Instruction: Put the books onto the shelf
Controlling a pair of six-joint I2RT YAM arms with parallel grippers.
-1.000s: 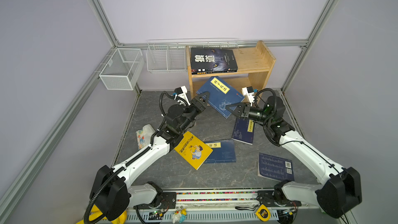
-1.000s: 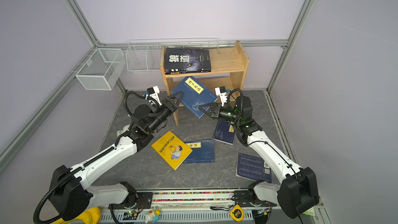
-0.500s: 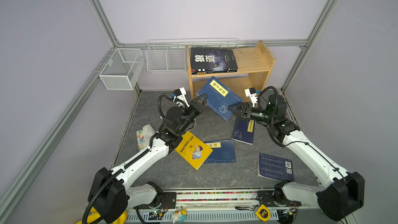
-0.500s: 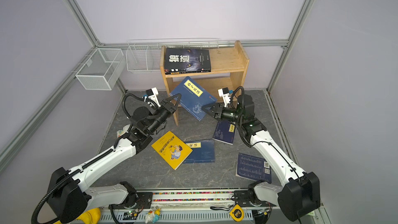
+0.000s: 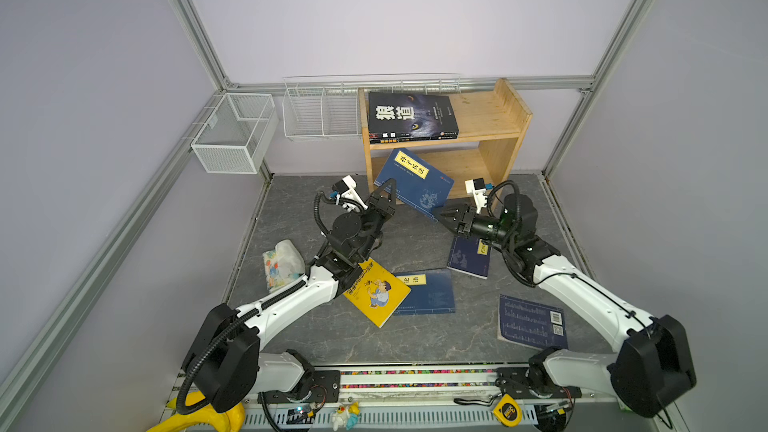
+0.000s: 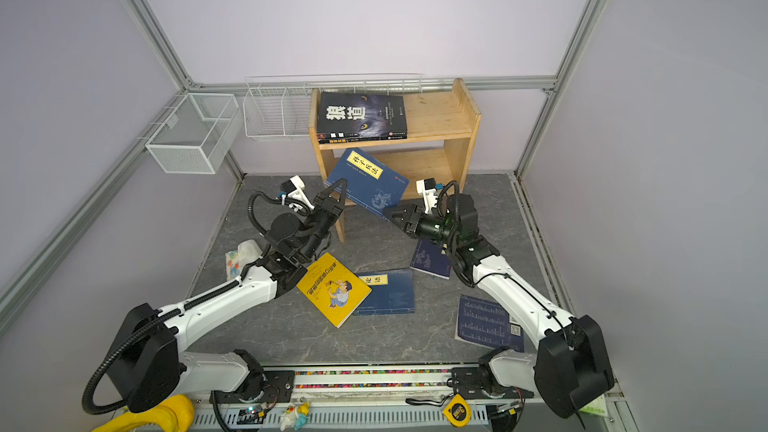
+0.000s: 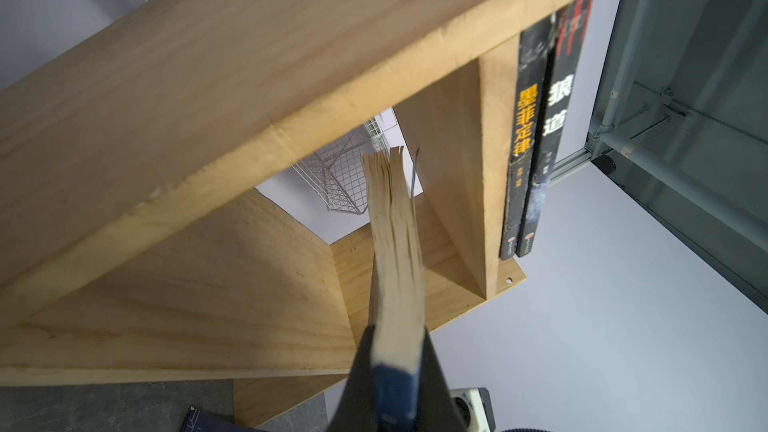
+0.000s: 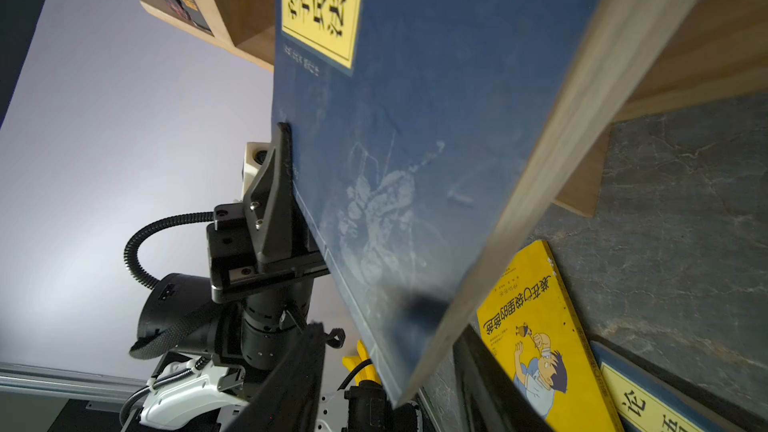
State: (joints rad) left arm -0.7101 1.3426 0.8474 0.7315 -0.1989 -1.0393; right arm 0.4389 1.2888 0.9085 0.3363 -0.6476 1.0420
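Front of the pine shelf point(image 5: 498, 118), down by its lower tier: the navy paperback point(image 5: 415, 184) with the yellow title label hangs tilted above the desk point(image 5: 415, 243), its far corner nosing at the lower opening. On its left edge the left claw point(image 5: 388, 191) is clamped tight. The right claw point(image 5: 446, 218) stands open, fingers either side of the near right corner, not pinching. It looks a light book but a floppy one, with pages fanning apart at the free end. Held by one edge it will likely sag and twist, so a deep bite near the bound edge seems safest. Two black books point(image 5: 411, 116) lie on the top tier.
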